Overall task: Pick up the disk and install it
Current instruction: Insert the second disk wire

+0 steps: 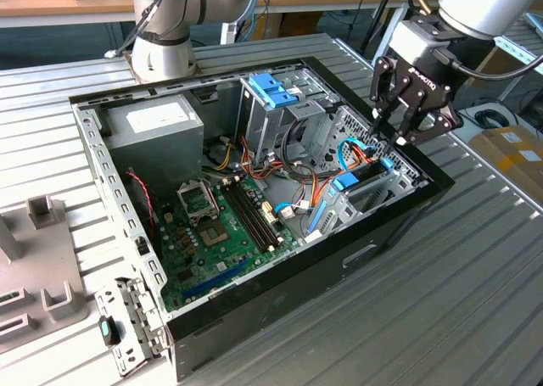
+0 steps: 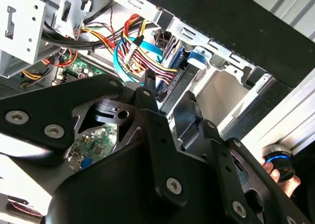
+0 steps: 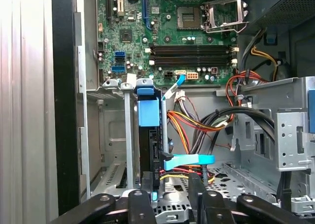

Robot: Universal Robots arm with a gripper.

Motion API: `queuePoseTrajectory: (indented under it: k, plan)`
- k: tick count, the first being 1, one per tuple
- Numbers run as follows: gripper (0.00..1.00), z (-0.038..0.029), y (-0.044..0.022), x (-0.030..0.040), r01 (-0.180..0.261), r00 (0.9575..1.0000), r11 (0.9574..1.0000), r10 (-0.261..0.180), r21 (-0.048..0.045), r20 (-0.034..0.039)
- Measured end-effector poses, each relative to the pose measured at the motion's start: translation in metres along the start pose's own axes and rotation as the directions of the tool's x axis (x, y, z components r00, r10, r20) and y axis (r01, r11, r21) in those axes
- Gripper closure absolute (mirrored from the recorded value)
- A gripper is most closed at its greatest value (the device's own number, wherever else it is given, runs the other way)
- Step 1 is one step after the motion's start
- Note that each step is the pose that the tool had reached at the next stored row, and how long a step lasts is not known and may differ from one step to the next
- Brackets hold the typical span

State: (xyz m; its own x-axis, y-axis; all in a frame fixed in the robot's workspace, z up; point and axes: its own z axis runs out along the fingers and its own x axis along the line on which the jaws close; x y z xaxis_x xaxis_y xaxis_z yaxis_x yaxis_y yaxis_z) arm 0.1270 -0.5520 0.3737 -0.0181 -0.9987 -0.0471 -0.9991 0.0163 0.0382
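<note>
Blue-framed disk (image 3: 148, 150) seated in bay

Computer case (image 1: 280, 305) on ribbed table (image 1: 441, 301)

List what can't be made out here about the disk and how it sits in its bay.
- The disk stands on edge in its bay; in the first wrist view its lower end is hidden behind the end effector.
- In the exterior view the disk shows as a blue-edged sliver, its label face turned away.
- In the second wrist view the end effector's body covers most of the disk.
- Whether the disk is fully seated cannot be told.
</note>
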Motion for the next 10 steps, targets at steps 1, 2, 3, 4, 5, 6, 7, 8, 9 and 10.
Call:
queuePoseTrajectory:
  k: [1, 2, 3, 4, 5, 6, 7, 8, 9, 10]
  plan:
    - [0.58, 0.0021, 0.0024, 0.0002, 0.0, 1.0, 1.0, 0.0, 0.0, 0.0001]
    - [0.58, 0.0034, 0.0042, 0.0003, 0.0, 1.0, 1.0, 0.0, 0.0, 0.0002]
    - [0.58, 0.0041, 0.0053, 0.0003, 0.0, 1.0, 1.0, 0.0, 0.0, 0.0002]
    - [0.58, 0.0047, 0.006, 0.0004, 0.0, 1.0, 1.0, 0.0, 0.0, 0.0002]
    - [0.58, 0.0053, 0.0065, 0.0005, 0.0, 1.0, 1.0, 0.0, 0.0, -0.0001]
    - [0.58, 0.006, 0.007, 0.0007, 0.0, 1.0, 1.0, 0.0, -0.0001, 0.0]
    - [0.58, 0.0068, 0.0076, 0.0009, 0.0, 1.0, 1.0, 0.0, 0.0, 0.0]
    - [0.58, 0.0074, 0.0082, 0.0011, 0.0, 1.0, 1.0, 0.0, 0.0, -0.0001]
    - [0.58, 0.0084, 0.0095, 0.0013, 0.0, 1.0, 1.0, 0.0, 0.0, -0.0001]
    - [0.58, 0.0095, 0.0108, 0.0016, 0.0, 1.0, 1.0, 0.0, 0.0, 0.0001]
